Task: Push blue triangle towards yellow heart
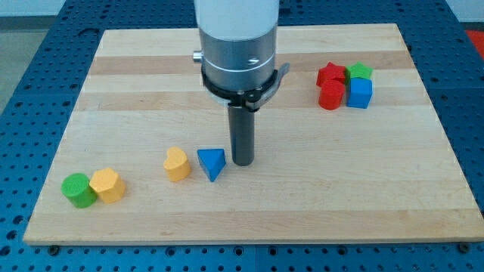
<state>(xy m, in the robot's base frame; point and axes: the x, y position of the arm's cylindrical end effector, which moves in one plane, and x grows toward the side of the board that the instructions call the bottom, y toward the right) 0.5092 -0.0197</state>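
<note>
— Rod only, no claw on this arm to open or shut; the tip (242, 162) sits just right of the blue triangle (212, 163) on the bench (318, 204).
— And the yellow heart (177, 164)?
— Just left of the triangle, a small gap between.
— Then a straight, slow leftward push through the triangle's middle should keep it from spinning off.

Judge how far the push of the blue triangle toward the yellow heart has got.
Mostly done: the blue triangle sits just right of the yellow heart, a narrow gap between them. In hand: my tip stands close at the triangle's right. Left: close that gap leftward.
</note>
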